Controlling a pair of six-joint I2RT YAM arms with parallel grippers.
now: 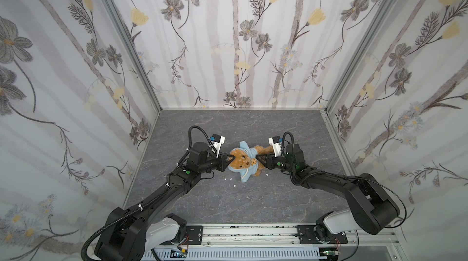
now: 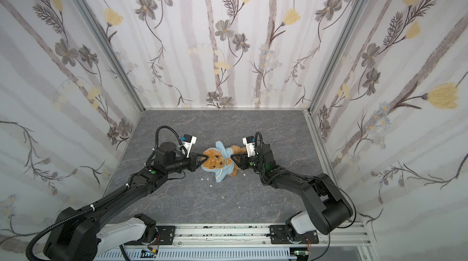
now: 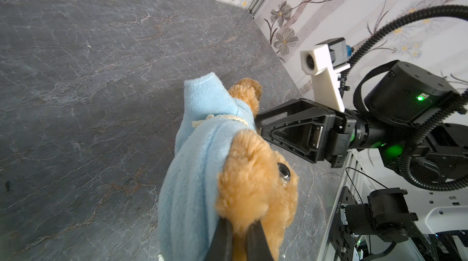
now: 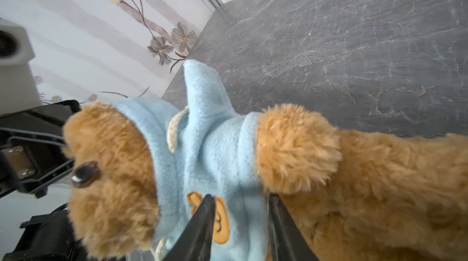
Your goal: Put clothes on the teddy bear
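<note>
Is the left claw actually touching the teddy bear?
Touching. The left wrist view shows the left claw shut on fur of the teddy bear at its head.

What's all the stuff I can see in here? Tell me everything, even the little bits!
teddy bear: one, golden-brown, mid-table between the grippers
hooded top: one, light blue, on the bear
white bits: a few, on the table near the bear
table: one, dark grey marbled
walls: three, flowery white, around the table
rail: one, silver, near edge
arms: two, black, from the near edge
left gripper: one, black, shut on the bear's head fur
right gripper: one, black, open against the top's front
</note>
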